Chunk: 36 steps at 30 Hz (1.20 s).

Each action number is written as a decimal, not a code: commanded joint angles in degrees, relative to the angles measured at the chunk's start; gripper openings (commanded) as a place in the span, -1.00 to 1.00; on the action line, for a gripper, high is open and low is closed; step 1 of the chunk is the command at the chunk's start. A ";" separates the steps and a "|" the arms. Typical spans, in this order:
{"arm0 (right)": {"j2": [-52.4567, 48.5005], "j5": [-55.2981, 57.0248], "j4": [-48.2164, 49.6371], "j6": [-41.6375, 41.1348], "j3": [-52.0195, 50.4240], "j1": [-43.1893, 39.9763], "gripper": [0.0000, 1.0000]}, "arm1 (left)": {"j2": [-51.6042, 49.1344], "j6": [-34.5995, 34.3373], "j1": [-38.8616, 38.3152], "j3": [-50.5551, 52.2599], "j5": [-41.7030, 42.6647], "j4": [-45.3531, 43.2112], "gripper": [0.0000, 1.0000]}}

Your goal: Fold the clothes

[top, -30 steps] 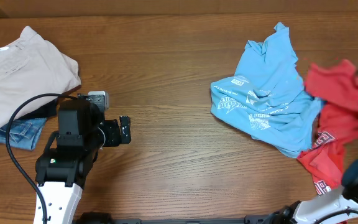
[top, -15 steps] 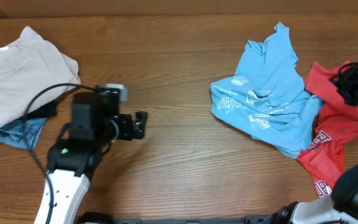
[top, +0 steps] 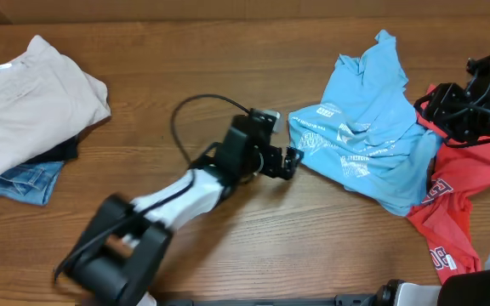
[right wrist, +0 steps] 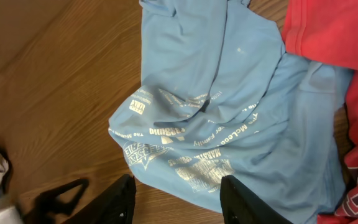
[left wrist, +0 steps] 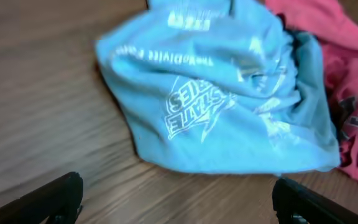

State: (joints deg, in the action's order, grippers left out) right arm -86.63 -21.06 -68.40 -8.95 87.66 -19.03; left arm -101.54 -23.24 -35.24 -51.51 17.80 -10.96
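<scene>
Two limp, light cotton pieces, the sky-blue T-shirt (top: 364, 144) and red T-shirt (top: 453, 183), would likely want pinching at a hem. Left gripper (top: 291, 161) and right gripper (right wrist: 176, 190) stand parted, empty.

Crumpled sky-blue T-shirt (left wrist: 222, 93) on wooden table (left wrist: 36, 93), red shirt (left wrist: 347, 81) touching it, left claw (left wrist: 178, 191) spread wide

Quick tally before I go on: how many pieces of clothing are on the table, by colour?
Sky-blue T-shirt: 1
Red clothing: 1 heap, possibly more than one garment
Beige folded garment: 1
Blue denim: 1
Dark piece under the beige: 1
Total: 5 at least
</scene>
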 commanded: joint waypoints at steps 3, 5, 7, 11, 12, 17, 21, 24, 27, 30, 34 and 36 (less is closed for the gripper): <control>0.72 0.48 0.20 0.46 1.16 0.00 -0.05 | -12.17 -7.23 -2.49 -8.50 4.33 -2.80 0.89; 0.72 0.48 0.17 0.44 1.16 0.00 -0.05 | -14.49 -8.66 -2.84 -10.47 4.35 -2.60 0.57; 0.72 0.48 0.24 0.46 1.16 0.00 -0.06 | -15.72 -10.19 -2.82 -11.26 4.79 -2.60 0.12; 0.72 0.48 0.39 0.46 1.16 0.00 -0.06 | -16.02 -10.19 -2.82 -11.30 5.49 -1.66 -0.85; 0.72 0.52 0.39 0.46 1.16 0.00 -0.06 | -15.98 -10.19 -2.80 -11.30 6.10 -1.31 -0.92; 0.70 1.79 0.50 0.46 1.14 0.00 -0.06 | -7.04 -4.50 2.27 -11.72 2.29 6.84 -0.92; 0.70 2.14 0.79 0.46 1.14 0.00 -0.06 | 5.60 3.26 11.32 -16.92 -5.99 19.74 -0.92; 0.70 2.14 1.03 0.46 1.14 0.00 -0.07 | 11.72 3.98 20.04 -22.69 -6.75 26.10 0.15; 0.70 2.16 1.01 0.46 1.14 0.00 -0.06 | 12.17 3.98 25.35 -24.39 -4.24 36.63 1.00; 0.70 2.14 1.01 0.46 1.14 0.00 -0.06 | 9.49 3.93 24.70 -24.24 -2.97 46.99 1.00; 0.70 2.19 1.03 0.48 1.14 0.00 -0.06 | 4.83 2.36 20.33 -23.58 2.21 53.96 1.00; 0.70 2.51 1.01 0.48 1.14 0.00 -0.06 | 2.03 -0.02 17.09 -23.26 2.82 55.91 1.00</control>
State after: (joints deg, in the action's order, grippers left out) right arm -86.63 -19.07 -67.55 -8.93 87.66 -19.05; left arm -96.40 -20.99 -13.56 -75.37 16.43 43.29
